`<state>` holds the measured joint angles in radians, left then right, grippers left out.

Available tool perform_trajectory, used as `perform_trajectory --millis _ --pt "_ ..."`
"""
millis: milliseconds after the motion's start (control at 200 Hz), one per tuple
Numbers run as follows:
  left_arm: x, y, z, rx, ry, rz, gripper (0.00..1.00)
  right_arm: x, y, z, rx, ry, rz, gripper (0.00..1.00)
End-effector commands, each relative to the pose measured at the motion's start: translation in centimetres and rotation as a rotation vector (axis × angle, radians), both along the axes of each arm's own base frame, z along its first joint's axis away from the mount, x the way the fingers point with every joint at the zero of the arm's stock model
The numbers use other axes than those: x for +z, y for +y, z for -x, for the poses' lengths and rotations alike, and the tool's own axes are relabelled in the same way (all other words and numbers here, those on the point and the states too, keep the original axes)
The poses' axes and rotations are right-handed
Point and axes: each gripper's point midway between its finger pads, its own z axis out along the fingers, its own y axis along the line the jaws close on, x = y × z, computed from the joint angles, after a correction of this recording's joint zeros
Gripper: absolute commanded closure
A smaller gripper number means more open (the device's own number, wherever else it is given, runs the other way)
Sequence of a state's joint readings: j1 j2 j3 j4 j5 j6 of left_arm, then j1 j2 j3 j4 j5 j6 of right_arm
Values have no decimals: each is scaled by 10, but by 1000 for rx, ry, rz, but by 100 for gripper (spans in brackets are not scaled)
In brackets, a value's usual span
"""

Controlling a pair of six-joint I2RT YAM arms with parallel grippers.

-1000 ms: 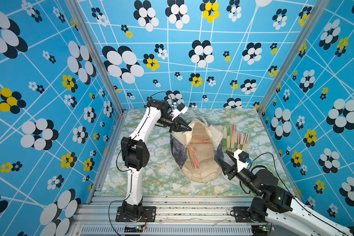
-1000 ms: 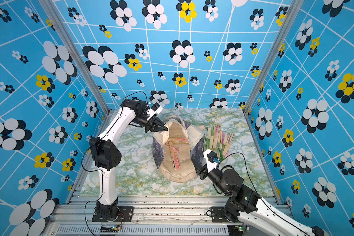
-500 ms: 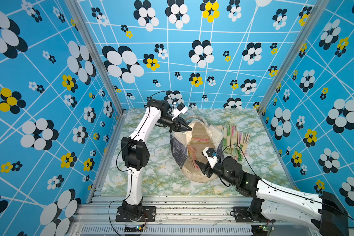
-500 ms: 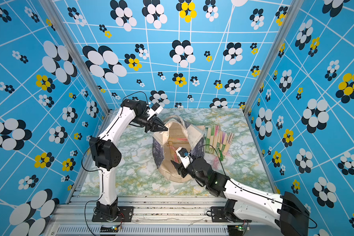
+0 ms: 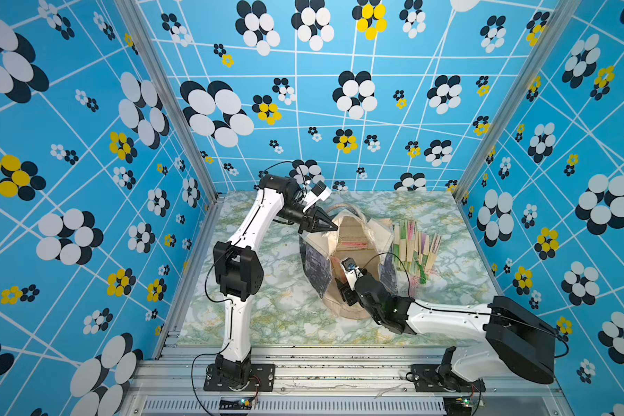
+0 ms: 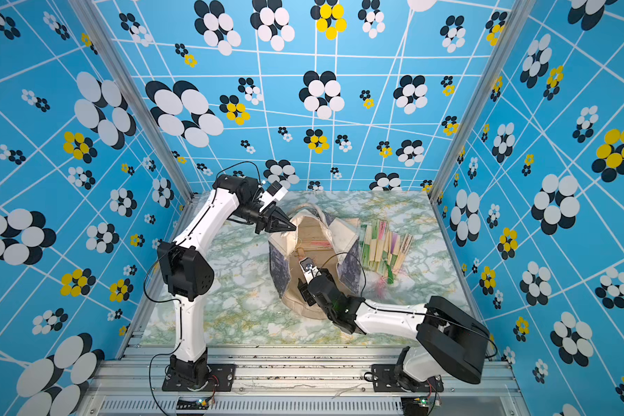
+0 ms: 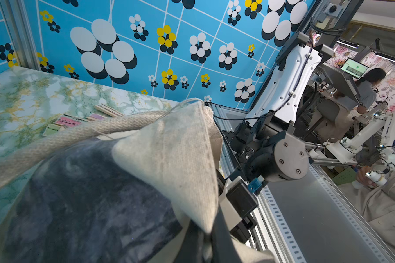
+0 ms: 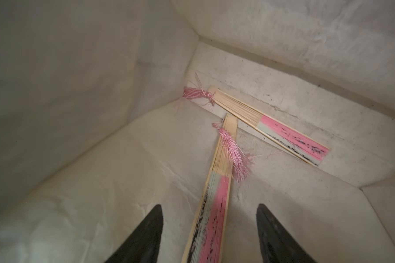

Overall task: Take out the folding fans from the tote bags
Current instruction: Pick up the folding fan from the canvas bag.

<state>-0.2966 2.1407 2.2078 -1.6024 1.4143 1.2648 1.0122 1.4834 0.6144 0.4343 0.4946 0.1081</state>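
The cream tote bag (image 5: 316, 266) (image 6: 280, 263) with dark side panels lies open-mouthed mid-table in both top views. My left gripper (image 5: 330, 226) (image 6: 289, 227) is shut on its far rim, pinching cream canvas (image 7: 209, 236) and holding the mouth up. My right gripper (image 5: 343, 291) (image 8: 209, 218) reaches down inside the bag and is open. A pink-edged folding fan (image 8: 214, 205) with a pink tassel lies on the bag floor between its fingers, untouched. A second pink fan (image 8: 271, 127) lies across the far corner. One pink fan (image 5: 352, 245) shows through the mouth from above.
A pile of several fans (image 5: 415, 248) (image 6: 386, 245) with green and pink edges and tassels lies on the marble tabletop (image 5: 274, 309) right of the bag. Blue flowered walls close in three sides. The bag's strap handle (image 7: 78, 134) drapes over its side.
My right arm has swung from beside the bag's right side over the mouth and down inside it, its jaws spreading a little wider. The left gripper and the bag rim have stayed put.
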Motion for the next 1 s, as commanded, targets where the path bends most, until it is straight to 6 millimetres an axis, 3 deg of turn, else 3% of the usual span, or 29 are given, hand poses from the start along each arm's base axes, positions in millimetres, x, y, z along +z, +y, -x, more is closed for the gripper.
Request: perform_trajectory --millis 0,220,440,705,875,995 --pt "26 5 27 -2 148 -9 100 14 7 -20 -98 -56 -59 32" --pt "28 4 30 -6 152 -12 100 -9 22 -45 -172 -32 31 27" --pt "28 3 30 -5 180 -27 100 -27 21 -63 -248 7 148 25" --pt "29 2 32 -9 178 -31 100 -64 5 -70 -328 131 269 26" --pt "31 1 34 -11 175 -34 100 -76 -2 -73 -354 159 273 28" --pt "31 1 35 -12 174 -35 100 -80 -6 -76 -371 175 273 35"
